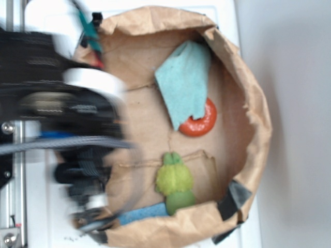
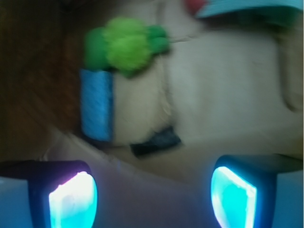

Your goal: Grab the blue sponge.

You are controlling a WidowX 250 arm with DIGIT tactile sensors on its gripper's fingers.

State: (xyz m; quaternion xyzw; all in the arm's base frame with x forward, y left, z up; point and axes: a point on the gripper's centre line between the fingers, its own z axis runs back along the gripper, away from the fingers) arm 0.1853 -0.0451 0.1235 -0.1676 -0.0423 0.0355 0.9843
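Note:
The blue sponge [image 1: 145, 213] lies flat inside the brown paper bag, by its lower rim, touching the green plush toy [image 1: 175, 182]. In the wrist view the blue sponge [image 2: 97, 105] stands as a bright strip at centre left, just under the green plush toy [image 2: 127, 46]. My gripper [image 2: 153, 202] is open, its two glowing cyan pads wide apart with nothing between them, and it hangs well short of the sponge. In the exterior view the blurred black arm [image 1: 77, 139] covers the left side, and the fingers there are too smeared to make out.
A pale teal cloth [image 1: 184, 82] partly covers a red ring [image 1: 199, 122] in the bag's upper half. The crumpled bag wall [image 1: 258, 119] rises all round. Black tape [image 1: 234, 199] marks the lower right rim, and a dark patch [image 2: 156, 141] lies near the sponge.

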